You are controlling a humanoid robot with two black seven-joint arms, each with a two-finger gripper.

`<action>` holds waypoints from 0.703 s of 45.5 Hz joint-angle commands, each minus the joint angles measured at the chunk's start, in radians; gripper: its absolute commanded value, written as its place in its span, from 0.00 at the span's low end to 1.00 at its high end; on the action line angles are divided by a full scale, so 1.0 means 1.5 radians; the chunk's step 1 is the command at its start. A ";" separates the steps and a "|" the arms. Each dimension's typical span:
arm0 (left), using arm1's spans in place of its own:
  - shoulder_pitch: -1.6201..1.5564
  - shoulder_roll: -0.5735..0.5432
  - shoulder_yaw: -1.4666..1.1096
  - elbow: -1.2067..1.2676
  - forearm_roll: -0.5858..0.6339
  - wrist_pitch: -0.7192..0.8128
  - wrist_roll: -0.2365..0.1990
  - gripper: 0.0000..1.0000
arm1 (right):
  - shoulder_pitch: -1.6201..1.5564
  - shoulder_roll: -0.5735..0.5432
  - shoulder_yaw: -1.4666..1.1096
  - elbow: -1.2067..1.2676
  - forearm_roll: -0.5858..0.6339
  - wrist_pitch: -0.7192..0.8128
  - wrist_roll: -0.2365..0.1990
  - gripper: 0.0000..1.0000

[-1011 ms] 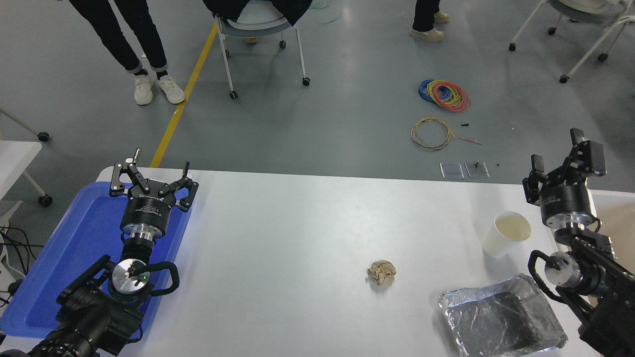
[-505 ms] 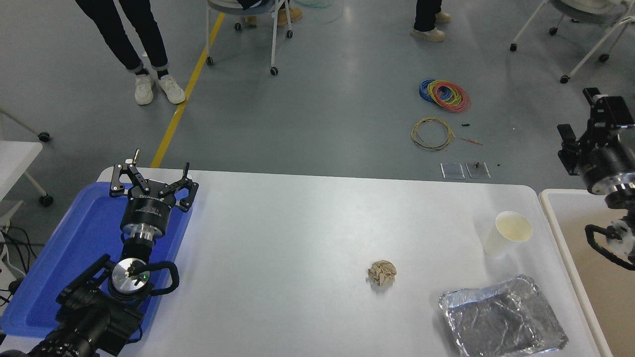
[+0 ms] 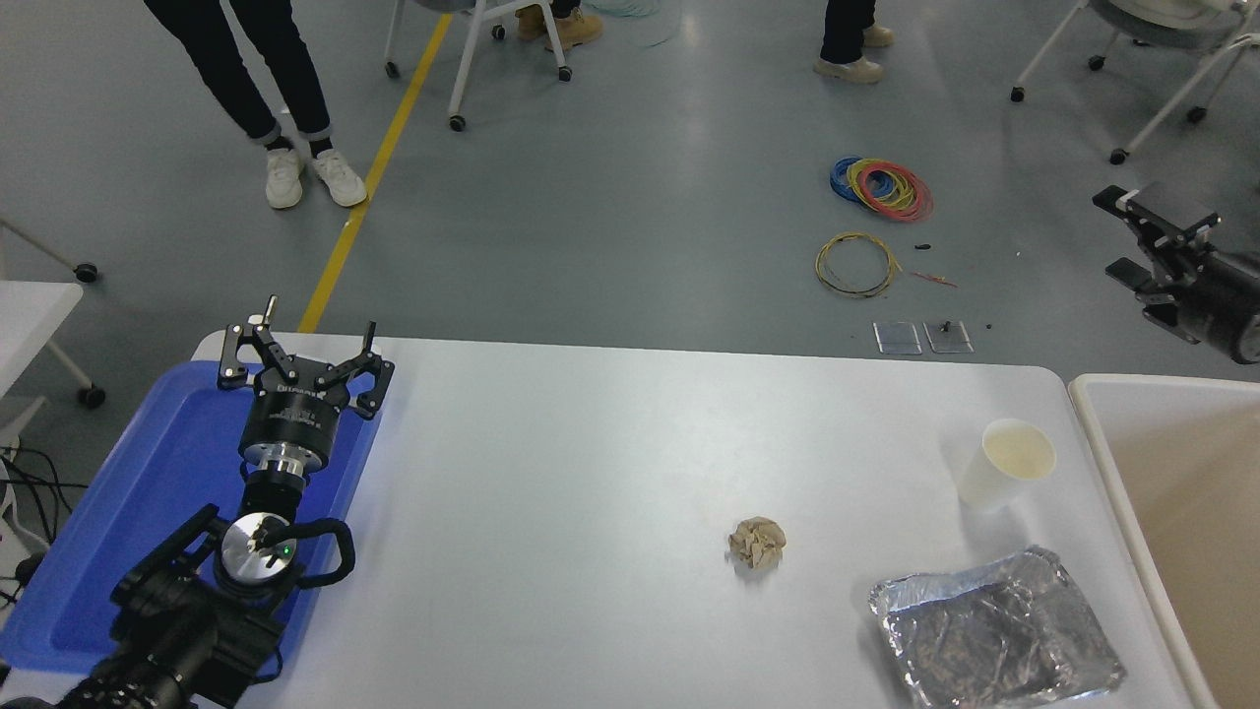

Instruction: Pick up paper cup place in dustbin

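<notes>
We see the paper cup [image 3: 1006, 465] upright on the white table [image 3: 610, 473], just left of the dustbin [image 3: 1102, 433]. Our right gripper [image 3: 1147, 241] hangs spread and empty above the floor; our left gripper [image 3: 305, 354] sits splayed over the blue tray [image 3: 148, 473].

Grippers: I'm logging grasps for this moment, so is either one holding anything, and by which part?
Nothing is held. The left gripper is open over the blue tray; the right gripper is empty, away from the paper cup.

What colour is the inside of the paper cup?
Cream, with a white outside; the head view shows the paper cup best.
</notes>
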 commanded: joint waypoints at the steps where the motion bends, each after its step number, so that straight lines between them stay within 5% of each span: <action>1: 0.000 0.000 0.000 0.000 0.000 0.000 0.000 1.00 | 0.164 0.053 -0.277 0.001 -0.019 0.079 -0.051 1.00; 9: 0.000 0.000 0.000 0.000 0.000 0.000 0.000 1.00 | 0.235 0.098 -0.396 0.002 -0.030 0.165 -0.046 1.00; 20: 0.000 -0.001 0.000 0.000 0.000 0.000 0.000 1.00 | 0.320 0.122 -0.405 0.022 -0.147 0.297 -0.044 1.00; 32: 0.000 -0.001 0.000 0.000 0.000 0.000 0.000 1.00 | 0.358 0.189 -0.407 0.033 -0.159 0.351 -0.046 1.00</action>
